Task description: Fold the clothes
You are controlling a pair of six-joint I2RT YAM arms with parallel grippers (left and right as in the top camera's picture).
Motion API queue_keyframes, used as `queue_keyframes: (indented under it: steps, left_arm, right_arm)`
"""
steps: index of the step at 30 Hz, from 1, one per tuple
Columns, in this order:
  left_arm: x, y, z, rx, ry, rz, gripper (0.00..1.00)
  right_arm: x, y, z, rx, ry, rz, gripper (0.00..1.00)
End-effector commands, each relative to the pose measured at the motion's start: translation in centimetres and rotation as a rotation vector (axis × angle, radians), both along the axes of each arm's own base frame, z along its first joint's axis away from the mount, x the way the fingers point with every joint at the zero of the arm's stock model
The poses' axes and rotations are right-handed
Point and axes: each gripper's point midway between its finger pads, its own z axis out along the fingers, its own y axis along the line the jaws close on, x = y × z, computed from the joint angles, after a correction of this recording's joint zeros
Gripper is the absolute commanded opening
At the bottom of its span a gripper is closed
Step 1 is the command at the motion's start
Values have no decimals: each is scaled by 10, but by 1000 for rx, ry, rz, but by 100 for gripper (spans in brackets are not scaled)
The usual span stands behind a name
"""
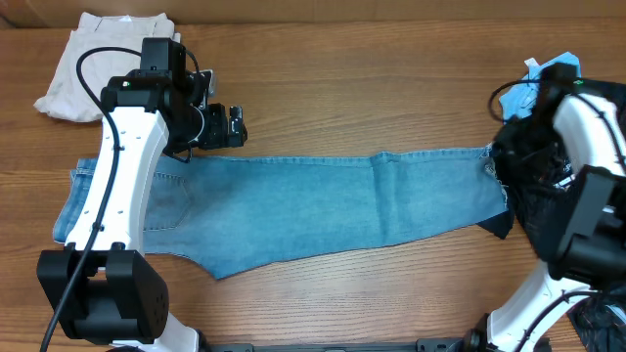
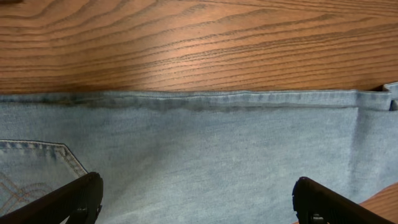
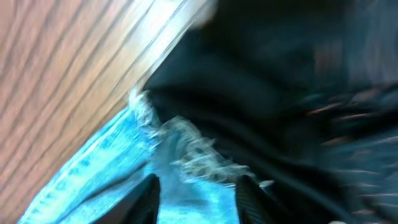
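The light-blue jeans lie flat across the table, waist and stitched pocket to the left, leg hem to the right. My left gripper hovers at the far edge of the waist end. In the left wrist view it stands wide open above the denim, nothing between its fingers. My right gripper is at the frayed hem. Its fingers are apart with the blue cloth lying between them. That view is blurred. From overhead the right arm hides its jaws.
Folded cream-beige trousers lie at the back left corner. A heap of black garments with a small bright-blue cloth sits at the right, touching the hem. Black cloth fills the right wrist view's upper right.
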Motion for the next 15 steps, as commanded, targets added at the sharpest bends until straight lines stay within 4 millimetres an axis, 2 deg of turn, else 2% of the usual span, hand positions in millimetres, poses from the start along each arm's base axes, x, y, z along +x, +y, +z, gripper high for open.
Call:
queue_keyframes:
  steps: [1,2,4,8,10,15]
  left_arm:
    - [-2,0,0,13,-3,-13,100]
    - [-2,0,0,11,1,-10,100]
    - [-3,0,-1,11,4,-10,100]
    - [-3,0,-1,12,6,-11,100]
    - [-3,0,-1,12,6,-11,100]
    - [-3,0,-1,12,5,-11,100]
  right_arm:
    - [-5,-26,7,-47,9,-53,52]
    - [-9,-30,5,-54,18,-63,55]
    - [-13,-36,0,-57,22,-79,56]
    - [-16,-39,-12,-57,20,-89,46]
    - [-18,-37,-16,-53,24,-89,46]
    - [-24,-34,-26,-44,37,-88,53]
